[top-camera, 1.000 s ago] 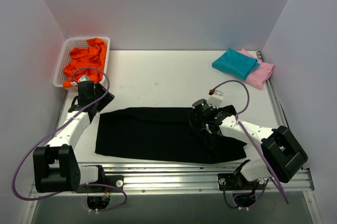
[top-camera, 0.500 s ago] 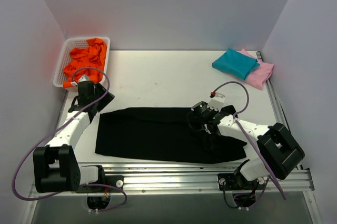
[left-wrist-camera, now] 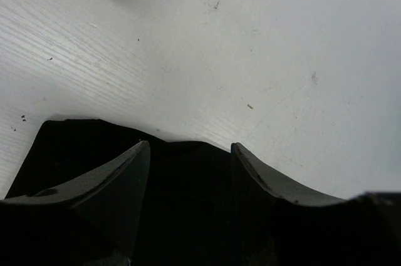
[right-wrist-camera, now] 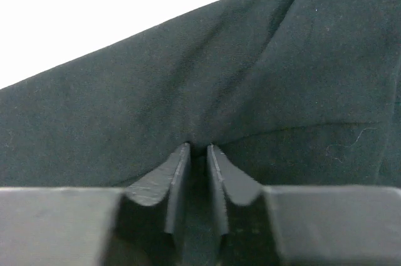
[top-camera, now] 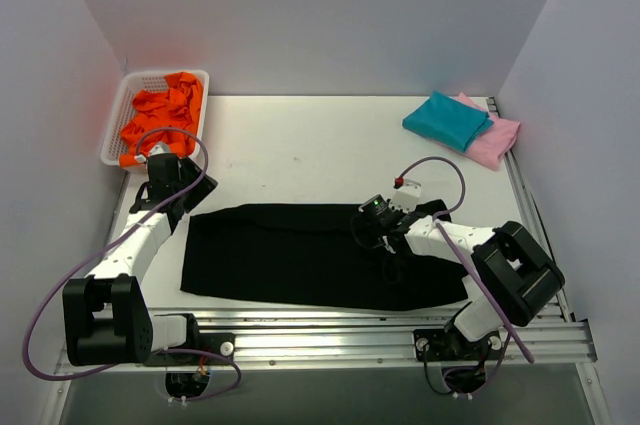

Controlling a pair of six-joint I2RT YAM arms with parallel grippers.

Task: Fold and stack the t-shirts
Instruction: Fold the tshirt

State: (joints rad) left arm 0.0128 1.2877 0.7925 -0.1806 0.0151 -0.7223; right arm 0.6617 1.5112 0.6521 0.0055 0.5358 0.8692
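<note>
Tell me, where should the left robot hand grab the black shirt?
Probably its far-left corner. The black shirt lies flat in a long band, so only edges and corners give something to pinch. The left gripper hangs open by that corner; come straight down from above.

Robot lab test cell, not a home or shop. I work on a bare white table (top-camera: 320, 135) boxed in by plain pale walls (top-camera: 300, 15) at the back and both sides. My left arm (top-camera: 140, 235) & right arm (top-camera: 465, 243) are bolted to an alu rail (top-camera: 320, 337) at the near edge, w/ purple cables (top-camera: 440, 158) looping loose. The laundry looks staged: black t-shirt (top-camera: 290, 250) laid flat mid-table, white plastic basket (top-camera: 113, 135) of orange cloth (top-camera: 165, 110) in the far-left corner.
</note>
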